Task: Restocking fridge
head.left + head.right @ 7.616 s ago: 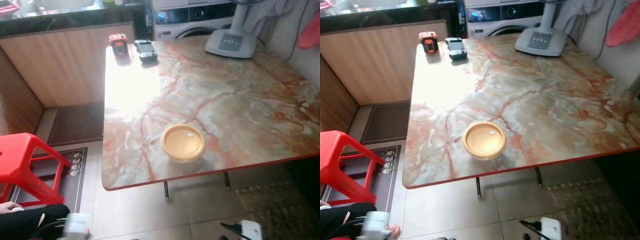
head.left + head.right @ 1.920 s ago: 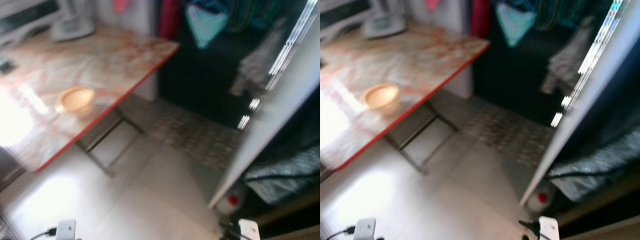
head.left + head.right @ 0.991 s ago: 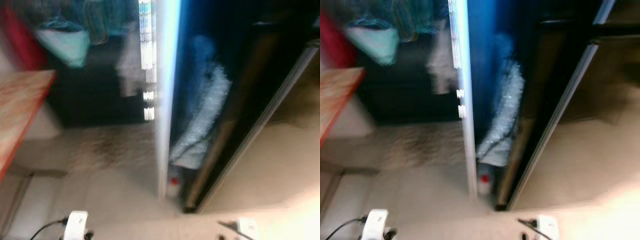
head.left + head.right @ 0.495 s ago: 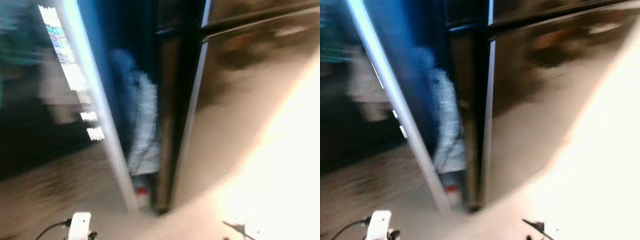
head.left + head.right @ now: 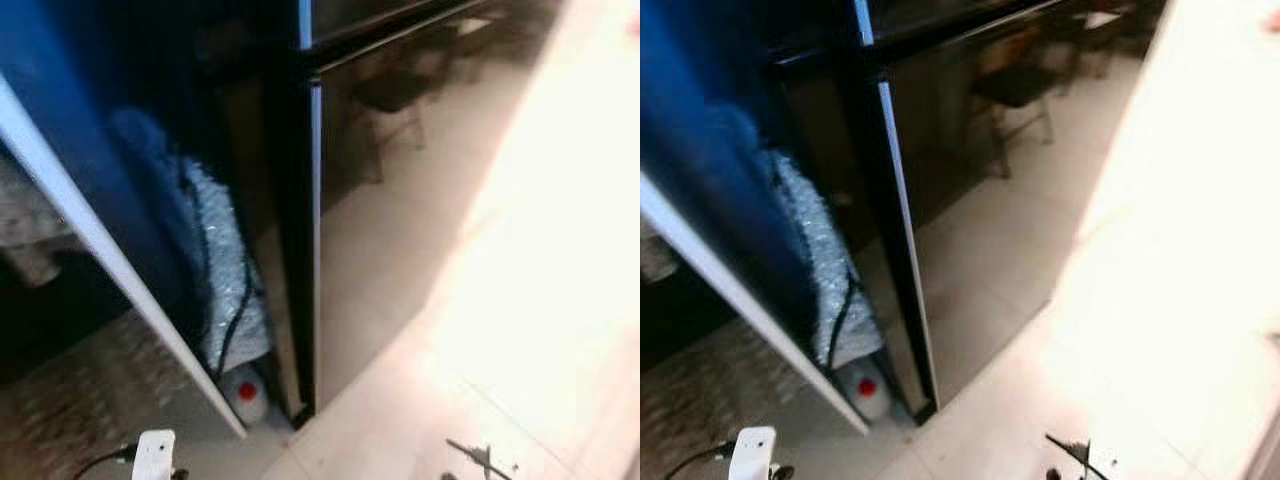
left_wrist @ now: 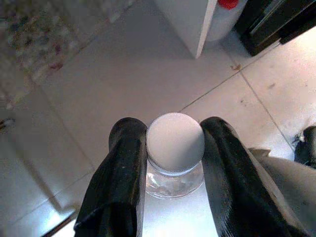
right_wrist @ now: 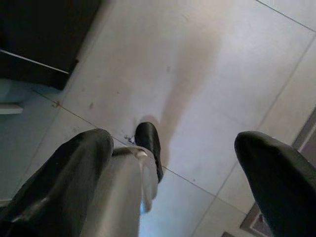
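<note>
The dark fridge [image 5: 400,200] stands ahead with its doors closed, a jug [image 5: 247,395] on the floor at its left corner. The left end effector [image 6: 168,163] clamps a white-capped bottle [image 6: 175,148], carried low before the fridge. The right end effector [image 7: 173,168] hangs spread, empty.

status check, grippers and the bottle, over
Left gripper shut on clear bottle, white cap. Right gripper open, empty. Black fridge ahead, doors closed. White jug on floor beside it.
</note>
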You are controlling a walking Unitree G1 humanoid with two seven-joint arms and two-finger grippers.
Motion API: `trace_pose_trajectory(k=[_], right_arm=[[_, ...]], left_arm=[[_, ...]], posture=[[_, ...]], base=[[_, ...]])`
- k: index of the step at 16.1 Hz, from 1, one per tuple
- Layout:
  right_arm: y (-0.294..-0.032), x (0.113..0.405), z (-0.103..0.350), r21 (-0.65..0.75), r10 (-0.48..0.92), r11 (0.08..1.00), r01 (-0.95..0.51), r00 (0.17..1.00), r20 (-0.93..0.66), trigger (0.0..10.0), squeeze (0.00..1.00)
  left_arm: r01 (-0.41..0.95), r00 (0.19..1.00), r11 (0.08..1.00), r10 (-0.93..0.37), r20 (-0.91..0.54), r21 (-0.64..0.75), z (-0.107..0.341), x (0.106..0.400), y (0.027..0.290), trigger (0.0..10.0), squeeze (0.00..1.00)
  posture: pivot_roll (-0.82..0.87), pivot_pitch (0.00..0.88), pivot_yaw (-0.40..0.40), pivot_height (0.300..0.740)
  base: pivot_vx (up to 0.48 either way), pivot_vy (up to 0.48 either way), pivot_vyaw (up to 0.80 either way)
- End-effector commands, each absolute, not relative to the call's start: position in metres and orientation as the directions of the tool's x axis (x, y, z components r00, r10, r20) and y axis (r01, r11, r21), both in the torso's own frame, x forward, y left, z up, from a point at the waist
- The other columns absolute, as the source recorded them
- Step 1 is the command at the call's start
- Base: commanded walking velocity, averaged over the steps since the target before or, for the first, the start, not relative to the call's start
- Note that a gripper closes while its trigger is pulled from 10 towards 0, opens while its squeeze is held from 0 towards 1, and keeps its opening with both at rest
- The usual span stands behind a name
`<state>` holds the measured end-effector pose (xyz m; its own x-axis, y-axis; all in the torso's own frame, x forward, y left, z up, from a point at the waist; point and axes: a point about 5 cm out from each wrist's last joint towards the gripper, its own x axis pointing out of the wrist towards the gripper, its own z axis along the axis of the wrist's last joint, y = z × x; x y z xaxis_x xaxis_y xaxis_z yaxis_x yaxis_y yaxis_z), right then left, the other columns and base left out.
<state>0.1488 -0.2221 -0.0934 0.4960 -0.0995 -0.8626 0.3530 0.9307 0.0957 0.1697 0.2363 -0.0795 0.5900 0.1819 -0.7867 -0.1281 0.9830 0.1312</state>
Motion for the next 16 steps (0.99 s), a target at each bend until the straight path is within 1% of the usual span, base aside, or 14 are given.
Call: trace_pose_trajectory(k=[1,5,16], right_arm=[[-0.2194,0.1420,-0.0965,0.106,-0.094,0.922,0.372,0.481,-0.872,10.0,0.00],[-0.2174,0.1425,-0.0967,0.112,-0.082,0.927,0.359,0.484,-0.871,10.0,0.00],[-0.2208,0.1419,-0.0963,0.095,-0.097,0.928,0.359,0.482,-0.871,10.0,0.00]], left_arm=[[-0.130,0.576,0.981,0.190,-0.795,0.141,-0.0795,0.1674,0.2415,10.0,0.00],[-0.122,0.583,0.981,0.192,-0.789,0.148,-0.0778,0.1691,0.2444,10.0,0.00],[-0.120,0.582,0.983,0.182,-0.793,0.137,-0.0788,0.1690,0.2415,10.0,0.00]], posture=[[0.13,0.077,0.051,0.740],[0.14,0.082,0.061,0.740],[0.14,0.077,0.051,0.740]], base=[[0.000,0.000,0.00],[0.000,0.247,0.00],[0.000,0.253,0.00]])
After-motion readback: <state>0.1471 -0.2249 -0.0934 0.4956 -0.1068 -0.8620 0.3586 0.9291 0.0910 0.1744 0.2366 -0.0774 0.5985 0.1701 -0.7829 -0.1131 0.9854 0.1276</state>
